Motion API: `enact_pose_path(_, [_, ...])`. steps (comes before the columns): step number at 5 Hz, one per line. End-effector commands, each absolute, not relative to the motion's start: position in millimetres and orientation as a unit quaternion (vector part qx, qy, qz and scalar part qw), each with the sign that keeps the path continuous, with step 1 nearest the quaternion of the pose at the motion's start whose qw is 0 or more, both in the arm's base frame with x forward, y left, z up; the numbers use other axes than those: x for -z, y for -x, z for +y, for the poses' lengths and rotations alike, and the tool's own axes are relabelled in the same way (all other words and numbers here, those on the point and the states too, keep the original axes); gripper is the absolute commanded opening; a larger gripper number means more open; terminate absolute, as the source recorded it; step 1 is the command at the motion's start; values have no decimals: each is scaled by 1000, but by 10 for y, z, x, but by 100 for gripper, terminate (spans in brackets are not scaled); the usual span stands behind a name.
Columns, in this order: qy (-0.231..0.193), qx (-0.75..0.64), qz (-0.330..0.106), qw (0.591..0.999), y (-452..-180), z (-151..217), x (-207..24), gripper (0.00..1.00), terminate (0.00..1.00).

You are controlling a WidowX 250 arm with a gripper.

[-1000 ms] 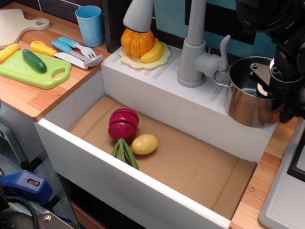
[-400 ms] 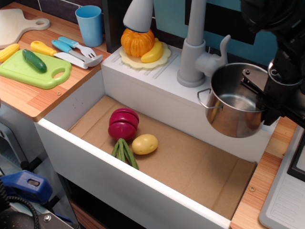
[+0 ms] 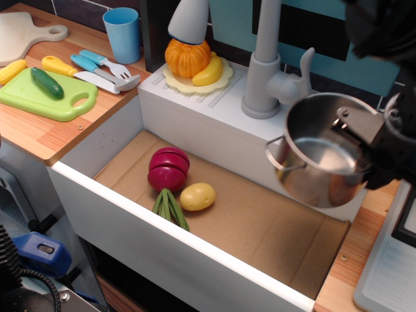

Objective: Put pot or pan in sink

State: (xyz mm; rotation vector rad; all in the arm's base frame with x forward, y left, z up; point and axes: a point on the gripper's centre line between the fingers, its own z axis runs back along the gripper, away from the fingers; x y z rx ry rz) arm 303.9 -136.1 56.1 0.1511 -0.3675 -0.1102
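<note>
The shiny steel pot (image 3: 318, 156) hangs in the air, tilted with its mouth toward the camera, over the right part of the sink (image 3: 253, 221). My black gripper (image 3: 361, 133) is shut on the pot's right rim, coming in from the right edge. A wire loop handle sticks out on the pot's left side. The sink is a white basin with a brown cardboard floor and a grey faucet (image 3: 266, 58) on its back ledge.
In the sink lie a red onion-like vegetable (image 3: 168, 168) with green stalks and a yellow potato (image 3: 197, 196). A pumpkin and banana on a plate (image 3: 195, 62) sit on the ledge. A blue cup (image 3: 122, 34), cutlery and green cutting board (image 3: 45, 94) are on the left counter.
The pot has been lifted off the back ledge at the right and carried left and forward over the basin, tilting more toward the camera.
</note>
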Motion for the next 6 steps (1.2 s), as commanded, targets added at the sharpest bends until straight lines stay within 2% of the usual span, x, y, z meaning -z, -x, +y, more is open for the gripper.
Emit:
enact_pose_path(1, [-64,22,-220,973,-2964,-1224,-646,0,0])
enact_pose_path(5, [-28,-10,-236,971,-2858,-1008,28,0,0])
enact_pose_path(6, [-22,-5,-245,969,-2906,-990,115,0,100])
